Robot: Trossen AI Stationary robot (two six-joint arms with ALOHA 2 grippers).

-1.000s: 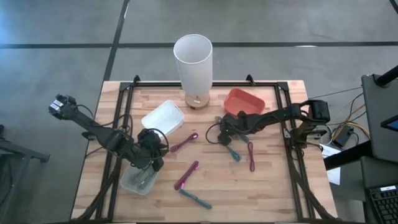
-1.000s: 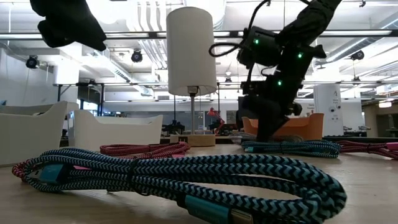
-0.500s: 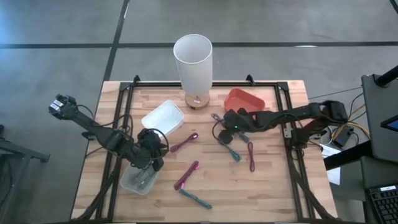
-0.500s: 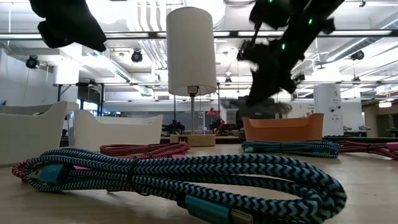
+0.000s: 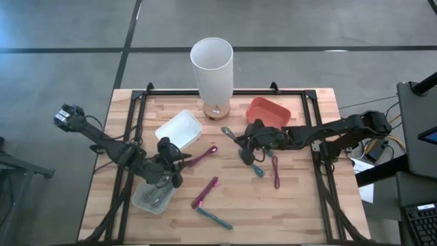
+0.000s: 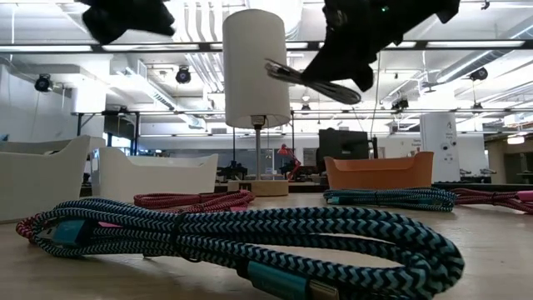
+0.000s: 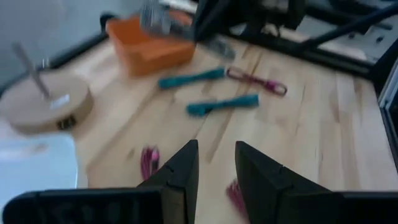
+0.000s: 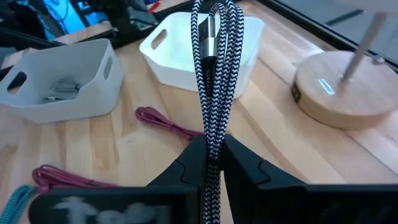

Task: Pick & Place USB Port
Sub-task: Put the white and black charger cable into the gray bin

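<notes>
right claw (image 8: pixel 209 163) clamped on a black-and-white braided cable (image 8: pixel 213 68), bundle lifted clear of the worktop (image 5: pixel 300 205), about mid-worktop between the lamp base (image 5: pixel 217 110) and the orange bin (image 5: pixel 268 111). grip sits near the middle; the bundle sticks out on both sides of the fingers.

risks: either free end could swing or sag and snag the lamp base or a bin rim in transit. grip looks narrow on a slick braid, so a quick turn might let it slide out.

left claw (image 7: pixel 214 168) hovers behind and right of the grey bin (image 5: pixel 154 194), near the left front; fingers a little apart, holding nothing. that bin seems to have cables in it already, hard to be sure. if the drop goes there, the two arms crowd each other.

room: open lane across the middle, but loose cables lie on it: pink cable (image 5: pixel 203 156), a second pink cable (image 5: pixel 205 192), teal cable (image 5: pixel 214 218), another teal cable (image 5: pixel 257 168). white bin (image 5: pixel 179 128) sits between the carried cable and the grey bin. carry high and it clears all.
</notes>
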